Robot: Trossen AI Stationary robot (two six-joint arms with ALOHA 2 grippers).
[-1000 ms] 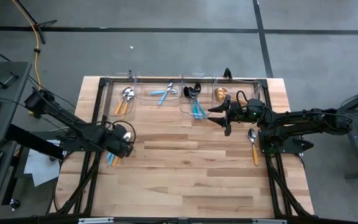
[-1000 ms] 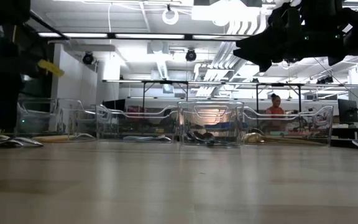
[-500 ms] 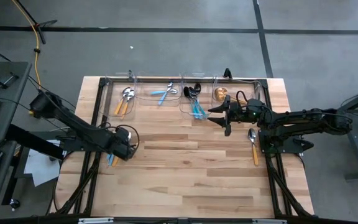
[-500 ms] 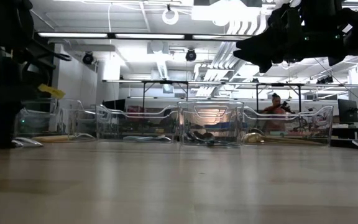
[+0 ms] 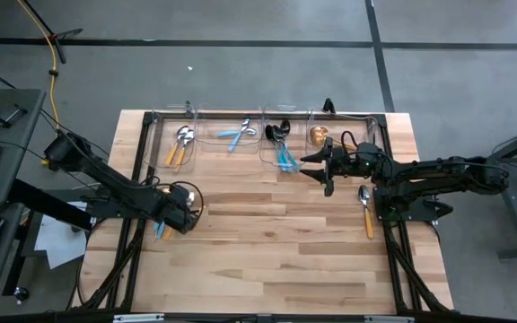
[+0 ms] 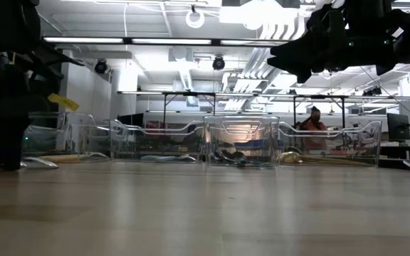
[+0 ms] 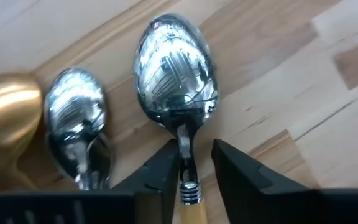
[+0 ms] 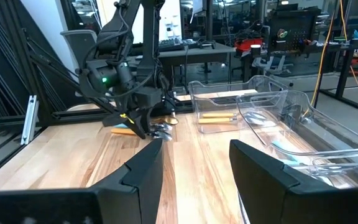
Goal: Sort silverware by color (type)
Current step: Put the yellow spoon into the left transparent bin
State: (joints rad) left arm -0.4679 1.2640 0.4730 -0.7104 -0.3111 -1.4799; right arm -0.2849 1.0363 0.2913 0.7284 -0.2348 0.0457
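Since a second ago the left gripper point(image 7: 188, 171) has come down to the table's point(image 5: 276, 251) left edge, its fingers point(image 7: 160, 174) now closing around the neck of a silver spoon point(image 7: 176, 71) with an orange handle, lying beside another silver spoon point(image 7: 76, 118) and a gold one point(image 7: 8, 115). Right gripper point(image 8: 194, 168) hovers spread near the clear bins point(image 5: 258, 135).

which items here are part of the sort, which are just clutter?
Job:
- orange-handled spoon between the left gripper fingers
- second silver spoon and gold spoon beside it
- orange spoon by the right arm
- silverware in the bins
- bins themselves

Not the job:
- person in the background
- yellow cable on the floor
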